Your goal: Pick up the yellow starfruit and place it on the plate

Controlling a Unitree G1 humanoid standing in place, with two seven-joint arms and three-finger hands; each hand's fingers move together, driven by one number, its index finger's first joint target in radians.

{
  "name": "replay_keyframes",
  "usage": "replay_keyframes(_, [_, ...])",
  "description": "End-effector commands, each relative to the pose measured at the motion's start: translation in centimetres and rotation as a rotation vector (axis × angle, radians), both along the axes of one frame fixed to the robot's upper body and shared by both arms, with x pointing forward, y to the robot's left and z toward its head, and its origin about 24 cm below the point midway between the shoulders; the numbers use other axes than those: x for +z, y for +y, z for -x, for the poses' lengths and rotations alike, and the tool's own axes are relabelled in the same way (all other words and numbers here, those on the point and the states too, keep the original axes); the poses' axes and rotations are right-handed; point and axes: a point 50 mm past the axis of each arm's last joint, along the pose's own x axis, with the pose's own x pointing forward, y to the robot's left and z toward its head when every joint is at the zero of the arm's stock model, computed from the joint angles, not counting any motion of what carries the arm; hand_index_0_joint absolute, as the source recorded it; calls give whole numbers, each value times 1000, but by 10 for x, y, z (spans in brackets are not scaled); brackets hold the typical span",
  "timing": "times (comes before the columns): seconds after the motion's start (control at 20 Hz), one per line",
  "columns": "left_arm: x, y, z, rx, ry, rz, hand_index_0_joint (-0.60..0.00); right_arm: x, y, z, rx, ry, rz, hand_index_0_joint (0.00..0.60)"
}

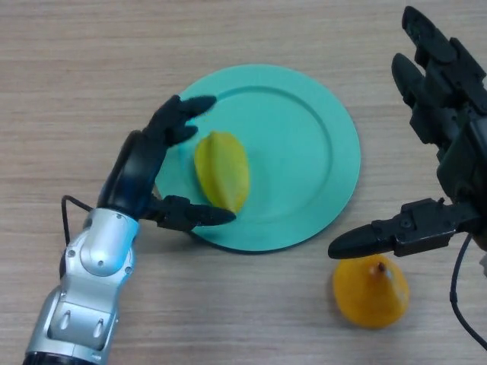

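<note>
The yellow starfruit (222, 170) lies on the left part of the teal plate (304, 152). My left hand (144, 171) is at the plate's left edge, around the starfruit's left side. Its fingers (183, 114) reach over the top of the fruit and its thumb (199, 215) lies below it, both spread, the thumb against the fruit's lower end. My right hand (449, 144) is open over the table to the right of the plate, fingers straight, thumb (380, 237) pointing left.
An orange pear-shaped fruit (370, 290) stands on the wooden table (76, 61) just below the plate's lower right rim, under my right thumb.
</note>
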Motion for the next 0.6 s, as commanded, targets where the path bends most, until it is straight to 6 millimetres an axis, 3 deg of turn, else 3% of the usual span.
replay_keyframes(0.05, [47, 12, 9, 54, -271, 44, 0, 30, -1, 10, 10, -227, -12, 0])
replay_keyframes(0.35, [79, 27, 35, 39, -402, 85, 0, 26, -1, 6, 18, -227, 2, 0])
replay_keyframes(0.6, [85, 32, 61, -71, -365, 153, 0, 25, -2, 3, 14, -228, -1, 0])
